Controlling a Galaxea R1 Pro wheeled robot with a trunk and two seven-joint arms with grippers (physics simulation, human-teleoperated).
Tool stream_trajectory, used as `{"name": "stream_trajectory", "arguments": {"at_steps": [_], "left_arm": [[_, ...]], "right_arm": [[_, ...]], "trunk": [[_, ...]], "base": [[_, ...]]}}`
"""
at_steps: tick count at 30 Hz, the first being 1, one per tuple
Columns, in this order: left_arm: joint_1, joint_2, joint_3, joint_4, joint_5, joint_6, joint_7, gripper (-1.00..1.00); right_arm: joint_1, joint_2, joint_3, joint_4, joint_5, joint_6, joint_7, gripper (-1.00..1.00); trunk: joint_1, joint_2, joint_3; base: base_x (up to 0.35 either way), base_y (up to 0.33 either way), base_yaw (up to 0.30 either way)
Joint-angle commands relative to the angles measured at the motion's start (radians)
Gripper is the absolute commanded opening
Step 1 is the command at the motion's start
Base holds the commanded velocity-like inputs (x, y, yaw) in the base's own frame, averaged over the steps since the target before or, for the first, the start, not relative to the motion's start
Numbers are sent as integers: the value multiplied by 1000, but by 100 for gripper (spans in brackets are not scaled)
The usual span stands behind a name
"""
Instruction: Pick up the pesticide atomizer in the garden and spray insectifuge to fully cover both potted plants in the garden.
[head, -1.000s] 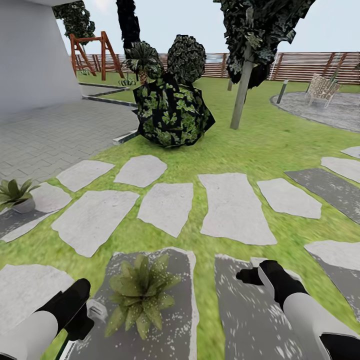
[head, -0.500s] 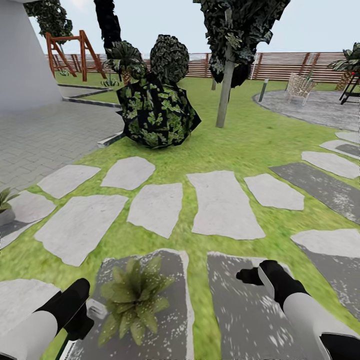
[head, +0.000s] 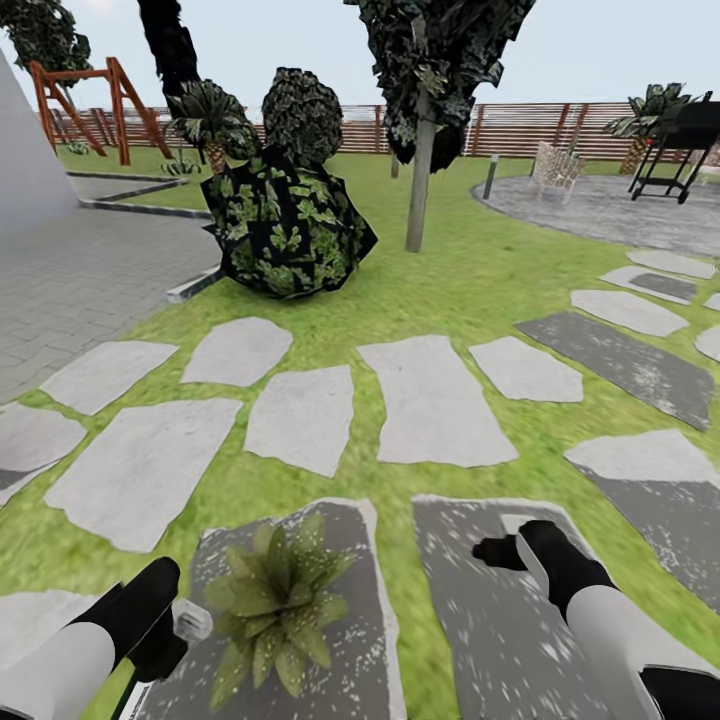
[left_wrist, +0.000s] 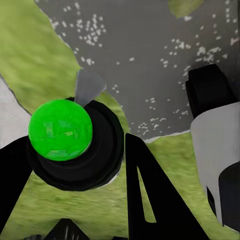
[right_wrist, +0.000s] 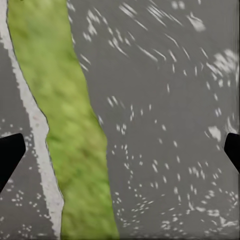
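Panning right past the second pot, left hand (head: 165, 625) grips the atomizer (head: 190, 620); right hand (head: 510, 550) spread.

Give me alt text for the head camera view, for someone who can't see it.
A small potted plant sits on a dark stone slab just ahead of the robot, between its left gripper, which holds the pesticide atomizer, and its right gripper. Beyond lie lawn, pale slabs, a bush and a fence.

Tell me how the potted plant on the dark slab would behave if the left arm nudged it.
The potted plant would probably tip rather than slide: its leaves spread wide, and they hide the pot from the head camera. The pointed leaves look thin, so likely bend on contact. It seems light, standing loose on the dark slab beside the left gripper.
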Motion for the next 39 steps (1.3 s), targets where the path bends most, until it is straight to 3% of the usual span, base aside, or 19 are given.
{"name": "stream_trajectory", "arguments": {"at_steps": [1,16,39], "left_arm": [[0,1,-4,-2,-10,1,-10,-100],[0,1,-4,-2,-10,1,-10,-100],[0,3,-2,-3,-10,-1,-10,-100]], "right_arm": [[0,0,-4,-1,0,5,3,100],[0,0,-4,-1,0,5,3,100],[0,0,-6,-1,0,5,3,100]], "trunk": [[0,0,-1],[0,0,-1],[0,0,-1]], "base": [[0,13,-267],[-112,231,-43],[0,304,-211]]}}
